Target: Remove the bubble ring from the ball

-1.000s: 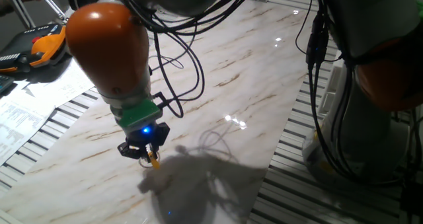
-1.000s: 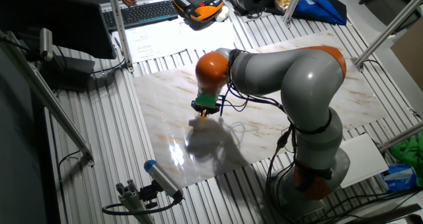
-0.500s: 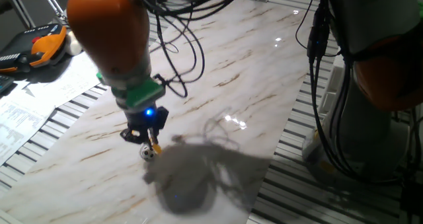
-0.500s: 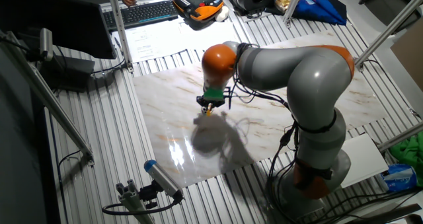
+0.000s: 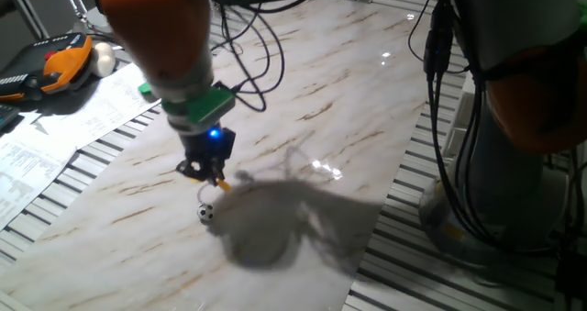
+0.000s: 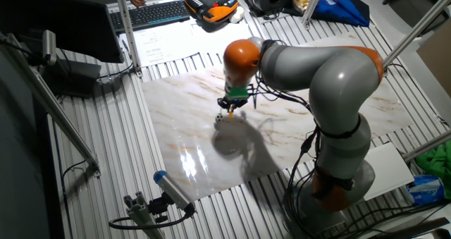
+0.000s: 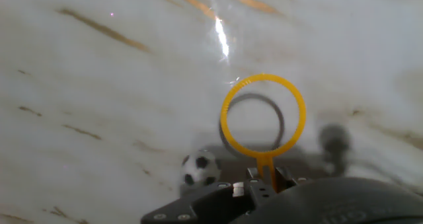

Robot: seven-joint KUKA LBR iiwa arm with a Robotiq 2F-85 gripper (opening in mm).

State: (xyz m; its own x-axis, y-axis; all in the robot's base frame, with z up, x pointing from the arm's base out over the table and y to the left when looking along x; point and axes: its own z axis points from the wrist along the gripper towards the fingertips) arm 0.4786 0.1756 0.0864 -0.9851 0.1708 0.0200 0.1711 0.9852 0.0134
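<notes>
My gripper (image 5: 213, 175) is shut on the short handle of the yellow-orange bubble ring (image 7: 263, 116) and holds it lifted above the marble table. In the hand view the loop hangs in the air ahead of the fingers, its shadow on the marble below. The tiny black-and-white ball (image 5: 205, 213) lies on the marble just below and in front of the gripper, apart from the ring. It also shows in the hand view (image 7: 200, 169) at lower left of the loop and in the other fixed view (image 6: 220, 116), next to the gripper (image 6: 233, 110).
The marble slab (image 5: 321, 109) lies on a ribbed metal table (image 5: 55, 178). Papers (image 5: 37, 146) and an orange-black pendant (image 5: 55, 65) lie at the far left. A larger plain white ball (image 5: 105, 61) sits by the pendant. The robot base (image 5: 523, 118) and cables stand at the right.
The gripper has risen and moved up-right with the ring in it. The gripper no longer hides the ball, which stays on the marble and now shows free below the gripper.
</notes>
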